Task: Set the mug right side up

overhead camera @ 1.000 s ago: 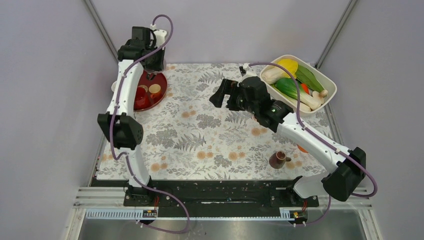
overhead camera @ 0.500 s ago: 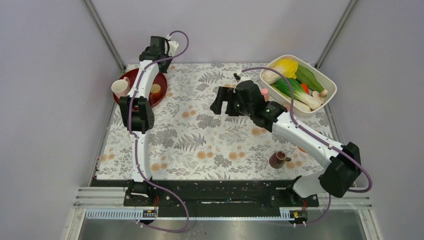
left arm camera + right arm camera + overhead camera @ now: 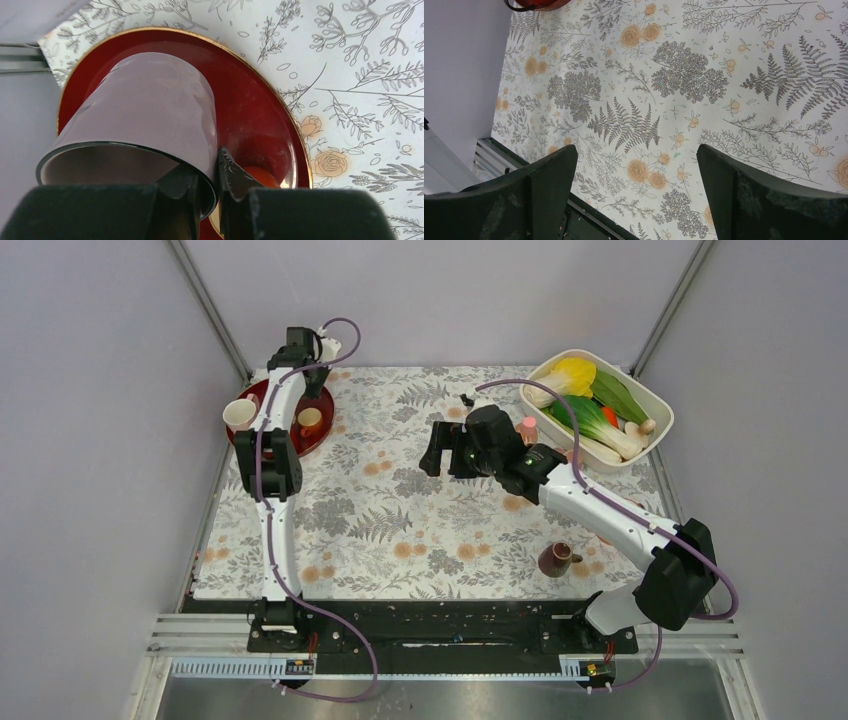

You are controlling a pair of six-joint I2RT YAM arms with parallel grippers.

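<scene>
The pale pink mug [image 3: 240, 414] is at the left edge of the red tray [image 3: 320, 440], its whitish mouth facing up. In the left wrist view the mug [image 3: 150, 110] fills the left side, rim toward the camera, over the tray [image 3: 250, 115]. My left gripper [image 3: 216, 162] is shut on the mug's rim wall, one finger inside and one outside; it sits beside the mug in the top view [image 3: 258, 410], mostly under the arm. The handle shows at the mug's back right. My right gripper [image 3: 432, 445] hangs open and empty over the table's middle [image 3: 636, 150].
A small orange cup [image 3: 310, 420] stands in the tray, right of the mug. A white basin of vegetables [image 3: 655, 400] is at the back right, with a small pink bottle [image 3: 529, 428] beside it. A small dark mug [image 3: 556, 559] stands near the front right.
The left arm came down over the red tray. The mug, hidden under it a second ago, now shows at the tray's left edge, mouth up. The right gripper came down a little.
</scene>
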